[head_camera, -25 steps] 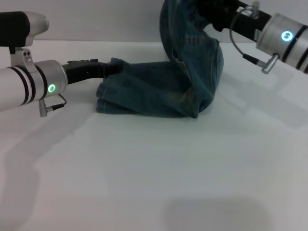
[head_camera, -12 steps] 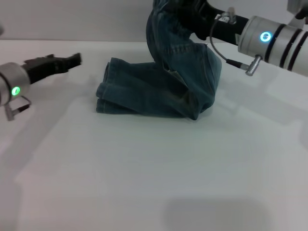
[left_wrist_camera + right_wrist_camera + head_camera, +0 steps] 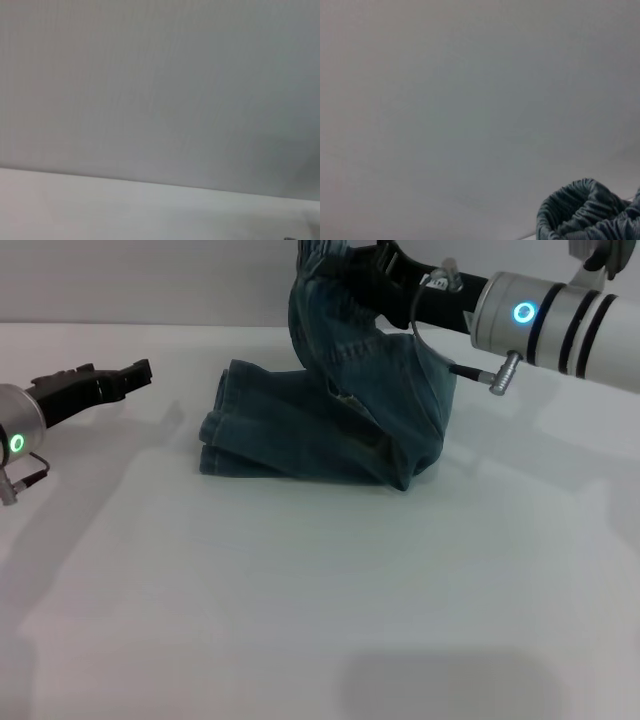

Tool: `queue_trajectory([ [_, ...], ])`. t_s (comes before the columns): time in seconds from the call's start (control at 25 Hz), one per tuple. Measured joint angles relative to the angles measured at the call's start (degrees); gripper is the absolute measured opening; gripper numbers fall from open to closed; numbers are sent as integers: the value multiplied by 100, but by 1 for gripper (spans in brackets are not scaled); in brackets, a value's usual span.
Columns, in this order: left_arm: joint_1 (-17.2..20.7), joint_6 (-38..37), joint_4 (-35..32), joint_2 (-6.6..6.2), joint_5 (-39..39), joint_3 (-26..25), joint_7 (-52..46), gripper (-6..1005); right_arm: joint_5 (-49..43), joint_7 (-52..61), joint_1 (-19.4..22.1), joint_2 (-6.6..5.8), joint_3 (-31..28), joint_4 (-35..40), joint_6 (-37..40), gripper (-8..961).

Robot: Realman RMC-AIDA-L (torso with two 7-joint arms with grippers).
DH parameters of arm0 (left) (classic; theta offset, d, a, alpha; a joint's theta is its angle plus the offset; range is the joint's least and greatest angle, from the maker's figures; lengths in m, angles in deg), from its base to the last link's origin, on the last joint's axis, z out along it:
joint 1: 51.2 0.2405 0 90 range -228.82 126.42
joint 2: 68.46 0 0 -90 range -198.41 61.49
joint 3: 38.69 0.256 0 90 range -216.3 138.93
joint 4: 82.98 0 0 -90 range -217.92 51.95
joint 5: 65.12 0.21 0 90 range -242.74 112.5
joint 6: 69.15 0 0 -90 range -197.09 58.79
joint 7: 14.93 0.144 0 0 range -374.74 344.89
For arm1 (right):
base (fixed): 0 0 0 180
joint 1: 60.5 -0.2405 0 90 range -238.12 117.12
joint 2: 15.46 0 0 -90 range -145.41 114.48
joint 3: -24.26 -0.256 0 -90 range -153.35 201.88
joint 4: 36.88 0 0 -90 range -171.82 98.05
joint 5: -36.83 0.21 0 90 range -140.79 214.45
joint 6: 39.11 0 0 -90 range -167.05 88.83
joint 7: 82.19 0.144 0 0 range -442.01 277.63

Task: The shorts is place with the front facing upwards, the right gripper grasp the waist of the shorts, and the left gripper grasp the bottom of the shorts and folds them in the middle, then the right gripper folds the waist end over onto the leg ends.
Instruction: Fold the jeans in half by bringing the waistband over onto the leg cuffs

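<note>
The blue denim shorts point(image 3: 330, 420) lie folded lengthwise on the white table point(image 3: 300, 590). The leg ends point(image 3: 213, 445) rest flat at the left. My right gripper point(image 3: 375, 270) is shut on the waist of the shorts point(image 3: 325, 275) and holds it up high at the back, above the middle of the cloth, with its fingertips buried in the denim. In the right wrist view the gathered waistband point(image 3: 582, 210) bunches against a grey wall. To the left of the hems and apart from them, my left gripper point(image 3: 135, 370) hovers open and holds nothing.
A grey wall point(image 3: 150, 280) runs behind the table. The left wrist view shows only that wall point(image 3: 160, 85) and a strip of white table point(image 3: 100, 210). A shadow point(image 3: 440, 685) lies on the table's near edge.
My left gripper drew back from the leg hems to the left. My right gripper carried the lifted waist leftward over the folded cloth.
</note>
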Motion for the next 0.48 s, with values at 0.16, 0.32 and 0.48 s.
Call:
queue_trajectory([
  [0.16,-7,-28,-42,4,-34,36,19,815,-9,80,-65,-2,197,-42,150,130],
  [0.32,-23,-28,-48,6,-77,46,24,815,-20,247,-129,-6,400,-115,281,147],
  [0.48,-30,-31,-41,5,-137,49,30,815,-43,296,-176,-10,459,-133,349,164],
])
